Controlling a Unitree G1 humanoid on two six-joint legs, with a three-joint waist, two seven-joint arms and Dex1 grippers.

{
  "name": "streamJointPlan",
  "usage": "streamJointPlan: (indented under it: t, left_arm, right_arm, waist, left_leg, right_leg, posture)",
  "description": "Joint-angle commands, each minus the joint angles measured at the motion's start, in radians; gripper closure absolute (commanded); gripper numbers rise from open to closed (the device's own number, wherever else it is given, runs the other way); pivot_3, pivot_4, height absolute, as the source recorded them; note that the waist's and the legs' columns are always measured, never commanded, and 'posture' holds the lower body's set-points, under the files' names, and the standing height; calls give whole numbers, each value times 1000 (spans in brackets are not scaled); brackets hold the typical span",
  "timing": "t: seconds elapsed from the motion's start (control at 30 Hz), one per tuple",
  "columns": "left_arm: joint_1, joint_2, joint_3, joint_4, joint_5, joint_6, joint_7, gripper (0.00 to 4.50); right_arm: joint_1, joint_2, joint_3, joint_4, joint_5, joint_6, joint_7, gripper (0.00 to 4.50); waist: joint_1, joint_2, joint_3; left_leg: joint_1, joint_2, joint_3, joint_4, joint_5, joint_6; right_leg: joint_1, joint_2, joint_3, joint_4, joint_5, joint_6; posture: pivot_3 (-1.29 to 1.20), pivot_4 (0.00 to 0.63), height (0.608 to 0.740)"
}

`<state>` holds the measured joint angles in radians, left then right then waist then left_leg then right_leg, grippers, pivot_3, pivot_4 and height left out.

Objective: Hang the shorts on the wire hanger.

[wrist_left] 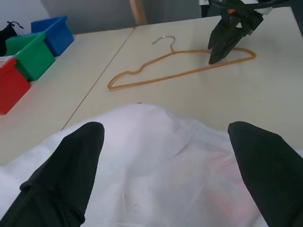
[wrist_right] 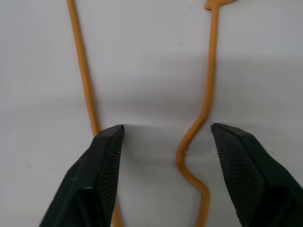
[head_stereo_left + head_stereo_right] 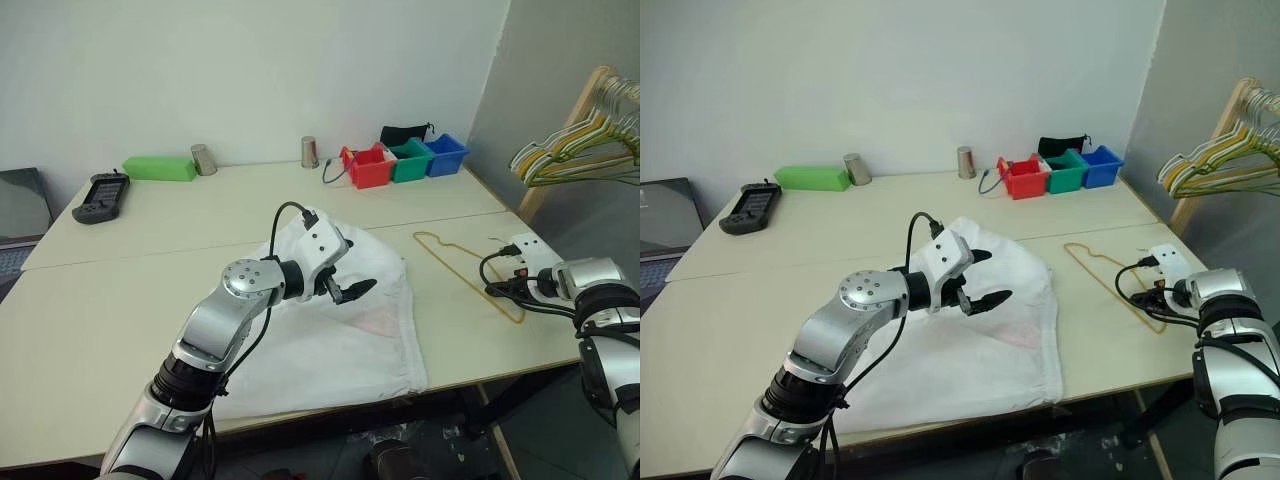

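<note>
The white shorts (image 3: 340, 340) lie spread flat on the middle of the table, with a faint pink-red mark on the fabric. Just above them hovers my left gripper (image 3: 992, 277), open and holding nothing; its black fingers (image 1: 66, 170) frame the cloth. The yellow-orange wire hanger (image 3: 455, 262) lies flat on the table to the right of the shorts, its grey hook towards the back. My right gripper (image 2: 165, 130) points down onto the hanger's near end and is open: one wire (image 2: 208, 99) runs between its fingers and the other passes under one fingertip.
Red, green and blue bins (image 3: 405, 160) and a black pouch stand at the back right. Two metal cups, a green box (image 3: 158, 168) and a black handheld device (image 3: 100, 197) line the back left. A bunch of hangers (image 3: 585, 140) hangs on a wooden rack beyond the table's right edge.
</note>
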<state>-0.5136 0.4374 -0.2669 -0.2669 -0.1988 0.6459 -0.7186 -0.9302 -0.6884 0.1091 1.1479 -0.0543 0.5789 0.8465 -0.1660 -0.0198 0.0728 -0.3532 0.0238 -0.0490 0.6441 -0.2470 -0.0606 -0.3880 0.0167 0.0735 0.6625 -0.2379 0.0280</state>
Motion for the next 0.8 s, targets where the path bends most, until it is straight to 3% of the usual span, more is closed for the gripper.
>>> streamJointPlan:
  t: [0.03, 0.27, 0.33, 0.67, 0.8]
  left_arm:
    - [-17, 8, 33, -28, -5, -9, 6, 0]
    - [-3, 15, 31, -28, -6, -19, 7, 0]
    - [1, 15, 29, -30, -7, -19, 8, 0]
    - [-26, 30, 65, 23, -5, -45, 1, 0]
    - [-53, 59, 138, 63, -16, -59, 7, 0]
  right_arm:
    - [-10, 13, -4, 4, -8, -11, 12, 2614]
    - [5, 7, 8, -16, -22, -39, 31, 4272]
    - [7, 4, 10, -23, -25, -51, 38, 4479]
    - [-32, -35, 39, -111, -74, -167, 69, 4479]
    - [-79, -74, 46, -209, -103, -235, 54, 4479]
  waist:
    - [0, 0, 0]
    - [0, 0, 0]
    - [-1, 0, 0]
    - [-3, 1, 1]
    - [-5, 2, 2]
  left_leg:
    - [0, 0, 0, 0, 0, 0]
    - [0, 0, 0, 0, 0, 0]
    - [0, 0, 0, 0, 0, 0]
    - [0, 0, 0, -1, 0, 0]
    - [-1, 0, 0, -1, 0, 0]
  right_leg:
    - [0, 0, 0, 0, 0, 0]
    - [0, 0, 0, 0, 0, 0]
    - [0, 0, 0, 0, 0, 0]
    - [0, 0, 0, 0, 0, 0]
    - [-1, 0, 0, -1, 0, 0]
  posture:
    - [-23, 4, 740]
    - [-45, 15, 740]
    - [-52, 16, 740]
    - [-67, 11, 740]
    - [-70, 5, 740]
